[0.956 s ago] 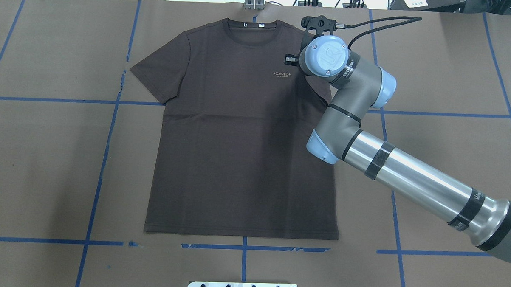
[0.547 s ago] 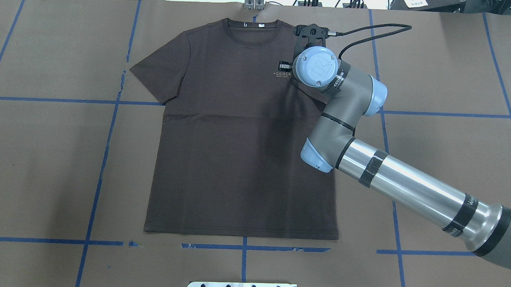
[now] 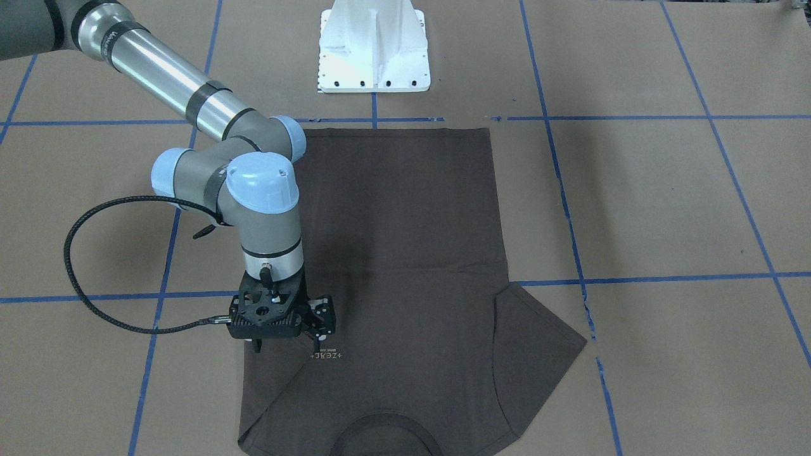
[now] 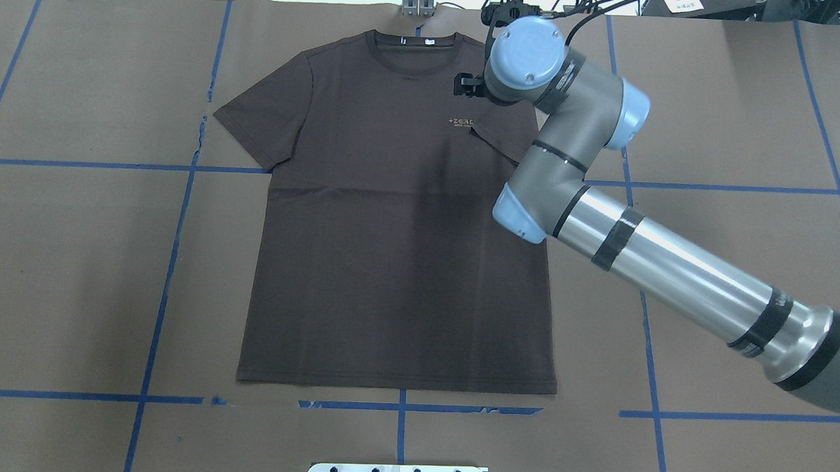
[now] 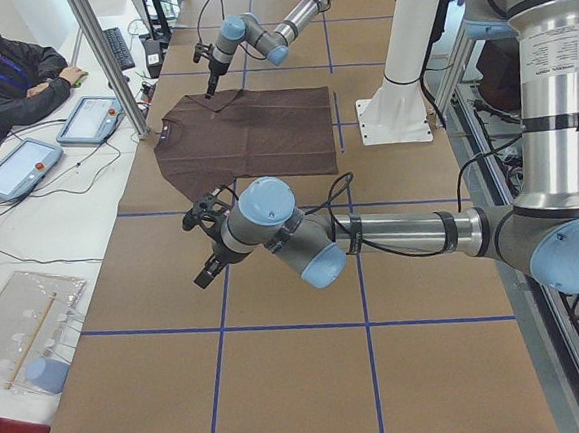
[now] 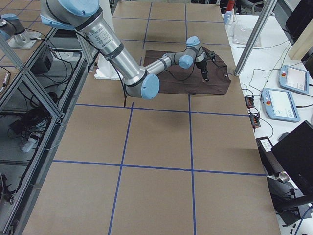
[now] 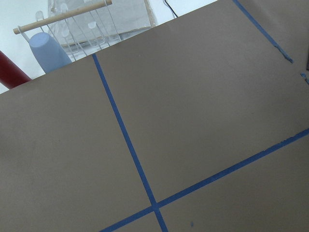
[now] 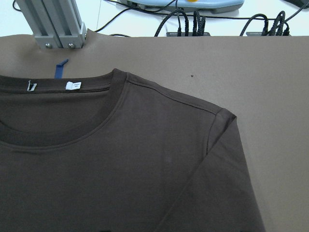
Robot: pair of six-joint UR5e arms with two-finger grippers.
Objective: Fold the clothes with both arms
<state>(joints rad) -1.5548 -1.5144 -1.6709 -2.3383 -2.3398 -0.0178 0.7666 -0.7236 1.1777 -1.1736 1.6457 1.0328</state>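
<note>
The dark brown T-shirt (image 4: 391,263) lies flat, chest up, on the paper-covered table (image 4: 77,252), with its collar (image 4: 412,47) at the far edge from the robot. The left sleeve (image 4: 256,118) is spread out. The right sleeve (image 3: 279,386) is turned in over the chest.

The right arm (image 4: 670,273) reaches in across the shirt's right side seam. Its forearm is angled low and its wrist is bent so the last link slants down over the right chest. The right gripper (image 3: 316,342) points down at a slant, just beside the pale logo (image 4: 461,121) and at the tip of the turned-in sleeve. Its claw is spread, not pinching cloth.

The left arm (image 5: 401,233) stretches out high, well apart from the shirt and beyond its left sleeve. The left gripper (image 5: 207,271) is tilted downward over bare paper, and I cannot tell its claw state.
</note>
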